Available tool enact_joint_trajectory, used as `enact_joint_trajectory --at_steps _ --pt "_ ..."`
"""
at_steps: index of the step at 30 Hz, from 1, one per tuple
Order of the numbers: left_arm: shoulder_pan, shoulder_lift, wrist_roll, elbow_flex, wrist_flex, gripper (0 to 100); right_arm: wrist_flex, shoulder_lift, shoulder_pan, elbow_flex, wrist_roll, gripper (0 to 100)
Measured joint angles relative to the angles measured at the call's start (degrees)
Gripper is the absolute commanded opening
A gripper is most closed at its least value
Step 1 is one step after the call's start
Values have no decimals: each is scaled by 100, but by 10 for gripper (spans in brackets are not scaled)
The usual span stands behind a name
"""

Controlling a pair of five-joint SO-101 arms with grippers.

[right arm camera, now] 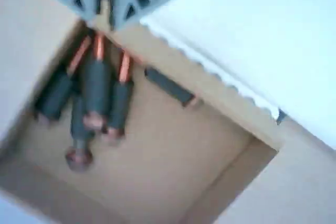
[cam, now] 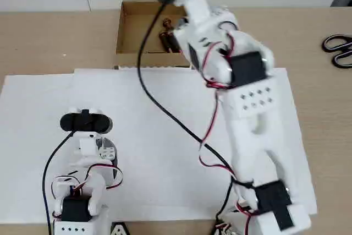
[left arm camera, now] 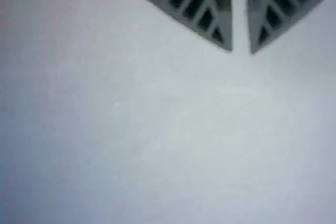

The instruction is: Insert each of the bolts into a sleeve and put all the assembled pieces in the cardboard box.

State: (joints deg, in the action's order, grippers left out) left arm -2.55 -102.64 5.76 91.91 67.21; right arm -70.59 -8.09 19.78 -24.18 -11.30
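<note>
The cardboard box [cam: 131, 26] stands at the table's far side, just beyond the white paper. Inside it lie several assembled pieces [right arm camera: 97, 90], dark sleeves with copper bolts through them, bunched in one corner. One more piece [right arm camera: 169, 86] lies apart along the near wall. My right gripper [right arm camera: 105, 6] hangs over that corner, shut with nothing between its fingers; in the high view its arm stretches across the paper to the box, where the pieces [cam: 166, 34] peek out. My left gripper [left arm camera: 240, 45] is shut just above bare paper, its arm folded at the near left [cam: 85, 152].
A white paper sheet [cam: 165, 130] covers most of the table between the arms and the box. Black scissors [cam: 338, 48] lie at the far right edge. The right arm's black cable [cam: 165, 111] trails across the paper.
</note>
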Motion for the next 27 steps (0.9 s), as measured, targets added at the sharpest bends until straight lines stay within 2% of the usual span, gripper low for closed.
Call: enact_joint_trajectory --at_steps 7,13,17,21,27 --pt "0 0 0 0 0 7 -1451 -668 -949 0 1037 3" --pt "0 0 0 0 0 7 -2295 -1574 -1213 -9 1240 3" --pt "0 0 0 0 0 7 -2347 -2171 -1284 510 1407 4" --pt "0 0 0 0 0 7 -2171 -2743 -1609 1829 1925 5" --pt "0 0 0 0 0 7 -818 -4273 -1943 4835 2013 4"
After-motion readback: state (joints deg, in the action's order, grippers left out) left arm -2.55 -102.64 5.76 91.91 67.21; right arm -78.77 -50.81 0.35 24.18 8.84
